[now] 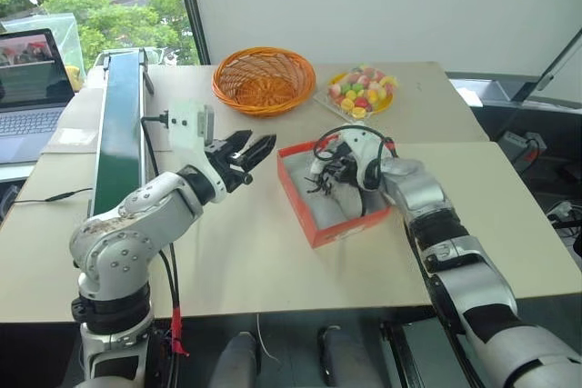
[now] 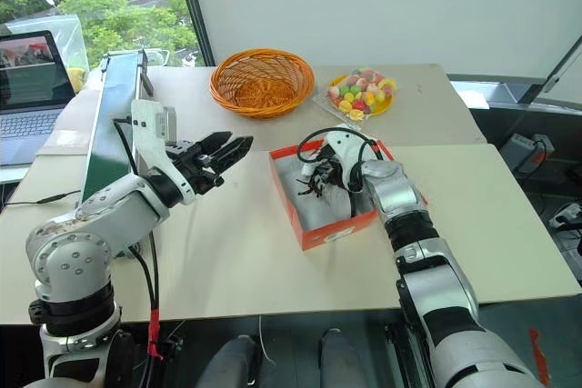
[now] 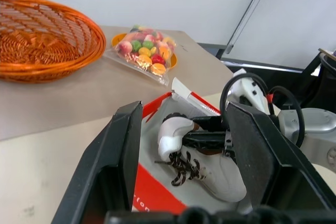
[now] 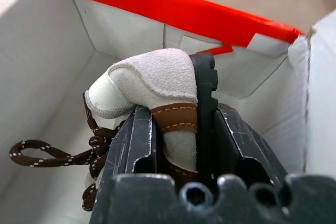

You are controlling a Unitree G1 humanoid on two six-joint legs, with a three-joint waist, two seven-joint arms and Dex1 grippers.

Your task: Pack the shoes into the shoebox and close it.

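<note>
We see the right gripper [image 4: 178,129] clamped on a white shoe [image 4: 152,85] inside the shoebox [image 1: 314,224]. At its nine o'clock, the left gripper [image 1: 244,154] hovers with jaws apart, empty.

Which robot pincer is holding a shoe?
The right pincer, down inside the red shoebox, is clamped on a white shoe. The left pincer hangs open above the table, holding nothing.

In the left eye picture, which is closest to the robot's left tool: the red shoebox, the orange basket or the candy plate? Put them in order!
From the left tool:
1. Red shoebox, just to its right, with the right tool holding a shoe inside.
2. Orange basket, behind it.
3. Candy plate, far back right.
</note>
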